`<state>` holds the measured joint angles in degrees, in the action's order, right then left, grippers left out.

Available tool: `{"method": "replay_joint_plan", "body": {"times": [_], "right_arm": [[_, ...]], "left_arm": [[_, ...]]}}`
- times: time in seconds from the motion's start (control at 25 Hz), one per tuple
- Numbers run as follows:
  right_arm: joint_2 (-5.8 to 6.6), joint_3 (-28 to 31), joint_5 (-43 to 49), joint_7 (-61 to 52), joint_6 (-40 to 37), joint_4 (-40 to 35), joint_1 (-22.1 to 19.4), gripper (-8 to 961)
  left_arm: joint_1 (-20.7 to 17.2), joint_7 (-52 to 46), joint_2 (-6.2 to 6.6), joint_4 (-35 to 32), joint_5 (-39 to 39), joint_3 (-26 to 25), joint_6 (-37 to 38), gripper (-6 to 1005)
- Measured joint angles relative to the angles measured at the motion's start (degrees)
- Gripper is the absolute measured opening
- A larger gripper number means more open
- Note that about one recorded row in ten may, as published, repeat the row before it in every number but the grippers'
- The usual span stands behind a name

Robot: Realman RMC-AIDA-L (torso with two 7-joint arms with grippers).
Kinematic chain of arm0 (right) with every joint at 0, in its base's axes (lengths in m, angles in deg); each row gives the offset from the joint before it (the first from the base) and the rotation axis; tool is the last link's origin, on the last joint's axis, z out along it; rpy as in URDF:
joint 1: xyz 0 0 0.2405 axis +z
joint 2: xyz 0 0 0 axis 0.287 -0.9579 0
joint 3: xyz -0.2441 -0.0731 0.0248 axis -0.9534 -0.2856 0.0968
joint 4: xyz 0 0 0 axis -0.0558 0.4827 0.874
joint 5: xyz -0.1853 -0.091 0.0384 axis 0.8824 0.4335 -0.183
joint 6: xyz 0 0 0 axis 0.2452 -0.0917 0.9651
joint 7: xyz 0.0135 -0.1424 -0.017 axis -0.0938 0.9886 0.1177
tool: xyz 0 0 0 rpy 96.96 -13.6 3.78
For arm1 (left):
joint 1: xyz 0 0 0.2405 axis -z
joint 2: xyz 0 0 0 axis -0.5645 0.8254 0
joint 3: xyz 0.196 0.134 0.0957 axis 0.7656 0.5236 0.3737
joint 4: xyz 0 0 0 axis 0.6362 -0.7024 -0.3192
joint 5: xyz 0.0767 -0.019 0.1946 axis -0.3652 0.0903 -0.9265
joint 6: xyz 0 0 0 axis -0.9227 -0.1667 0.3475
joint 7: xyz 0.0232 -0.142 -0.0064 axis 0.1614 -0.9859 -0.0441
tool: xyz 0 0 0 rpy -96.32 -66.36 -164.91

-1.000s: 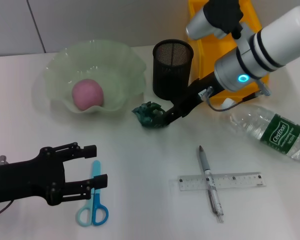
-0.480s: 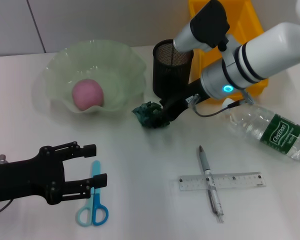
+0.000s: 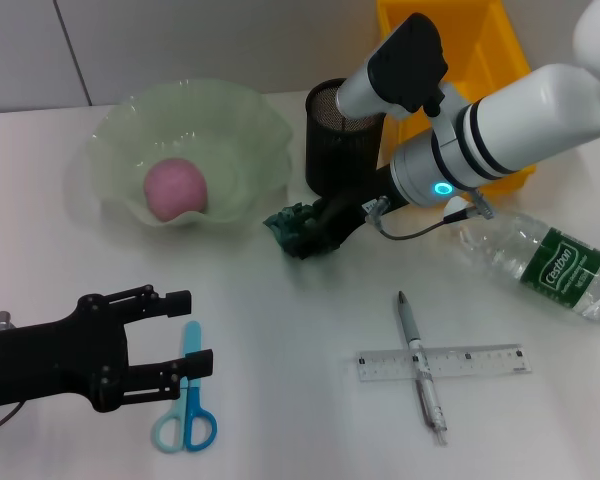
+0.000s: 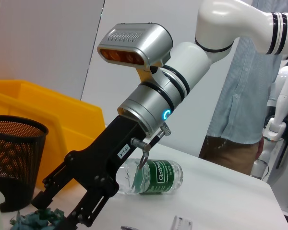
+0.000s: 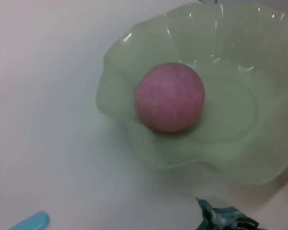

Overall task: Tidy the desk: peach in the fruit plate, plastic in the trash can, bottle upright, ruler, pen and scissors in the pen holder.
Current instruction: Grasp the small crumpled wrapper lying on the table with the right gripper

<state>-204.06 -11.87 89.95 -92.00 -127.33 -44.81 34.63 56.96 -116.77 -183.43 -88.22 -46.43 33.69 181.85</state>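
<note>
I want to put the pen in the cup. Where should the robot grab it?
Probably from above, on the pen's bare barrel between the dark tip and the ruler. The pen lies flat on the desk, crossing over the ruler, so that stretch is free. Fingers should close across its thin width. The right gripper is nearer, at the green plastic.

White right arm [image 3: 540, 110] with black bands, silver wrist, cyan light; matte-black left arm [image 3: 40, 360].

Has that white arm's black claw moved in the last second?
Yes. The right gripper has slid leftward along the desk, away from the trash can, onto the crumpled green plastic.
</note>
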Motion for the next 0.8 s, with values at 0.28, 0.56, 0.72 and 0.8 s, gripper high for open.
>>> {"method": "replay_joint_plan", "body": {"times": [0.28, 0.56, 0.72, 0.8], "right_arm": [[-0.01, -0.6, -0.1, 0.3, 1.2, 1.2, 0.1, 649], [0.0, -1.1, -1.1, 0.8, 2.7, 2.0, 0.1, 644], [-0.01, -1.1, -1.5, 1.1, 3.3, 2.7, 0.2, 641], [-0.01, -1.1, -1.5, 1.4, 3.4, 2.9, 0.3, 640]], "left_arm": [[-0.1, 0.0, 0.13, 0.0, -0.1, 0.0, 0.0, 800], [-0.1, 0.2, 0.14, 0.0, -0.1, 0.0, 0.0, 800], [-0.1, 0.7, 0.15, 0.0, -0.2, 0.0, 0.0, 800], [-0.1, 0.7, 0.16, 0.0, -0.2, 0.0, 0.0, 800]]}}
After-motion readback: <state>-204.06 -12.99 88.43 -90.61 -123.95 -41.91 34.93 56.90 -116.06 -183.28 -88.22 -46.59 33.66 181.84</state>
